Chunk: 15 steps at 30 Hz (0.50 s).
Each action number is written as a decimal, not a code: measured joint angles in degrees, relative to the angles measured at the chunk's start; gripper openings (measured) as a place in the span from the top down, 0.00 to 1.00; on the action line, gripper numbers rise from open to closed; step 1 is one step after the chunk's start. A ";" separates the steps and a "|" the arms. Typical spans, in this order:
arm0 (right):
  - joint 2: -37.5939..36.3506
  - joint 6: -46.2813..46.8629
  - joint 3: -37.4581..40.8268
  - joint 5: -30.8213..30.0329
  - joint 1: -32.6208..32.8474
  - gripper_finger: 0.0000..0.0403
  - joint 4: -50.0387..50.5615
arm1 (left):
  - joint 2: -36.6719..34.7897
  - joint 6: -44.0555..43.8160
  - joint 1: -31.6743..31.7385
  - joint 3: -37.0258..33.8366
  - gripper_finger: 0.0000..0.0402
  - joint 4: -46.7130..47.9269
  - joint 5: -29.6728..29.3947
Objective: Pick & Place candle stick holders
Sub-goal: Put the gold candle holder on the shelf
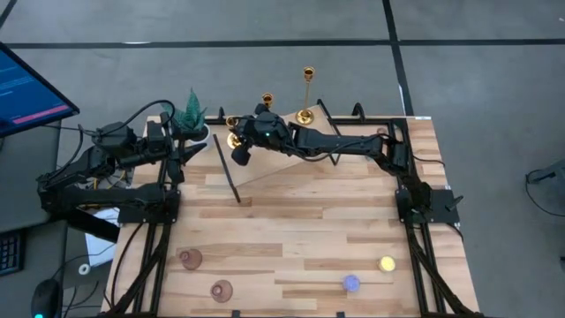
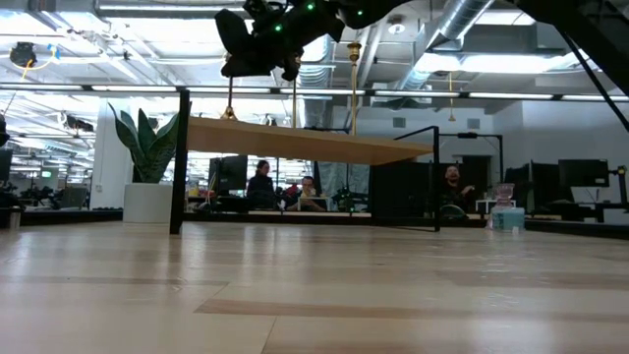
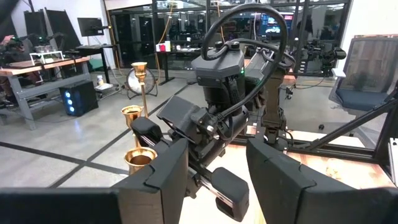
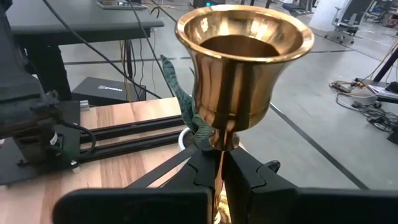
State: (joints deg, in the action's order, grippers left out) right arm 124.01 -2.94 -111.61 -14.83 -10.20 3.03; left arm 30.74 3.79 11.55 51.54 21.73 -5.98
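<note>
— High view first: where are you on the table [image 1: 291,221]?

— My right gripper [image 1: 237,140] sits upper centre, fingers closed on the thin stem of a gold candlestick [image 4: 242,68]. My left gripper [image 1: 187,146] waits upper left by the plant [image 1: 190,110], fingers parted, empty.

— How to do it well?

— I'd judge: keep the stem upright, lower it slowly, clear the two neighbouring candlesticks [image 1: 305,93].

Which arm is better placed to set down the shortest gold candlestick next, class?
Right. Its gripper is shut on the shortest shiny gold candlestick's stem; the left gripper waits open, beside the green plant.
</note>
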 joint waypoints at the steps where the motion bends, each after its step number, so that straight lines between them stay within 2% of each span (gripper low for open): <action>1: 0.00 0.00 0.01 -0.01 0.00 1.00 0.00 | 0.00 0.00 -0.01 -0.01 0.59 -0.03 0.02; 15: 0.00 0.00 0.04 -0.13 -0.02 1.00 0.59 | 0.00 -0.02 0.00 0.00 0.59 -0.83 0.02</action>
State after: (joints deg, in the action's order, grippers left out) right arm 124.01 -2.94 -111.57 -14.96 -10.22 3.62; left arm 30.74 3.78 11.55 51.53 20.89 -5.96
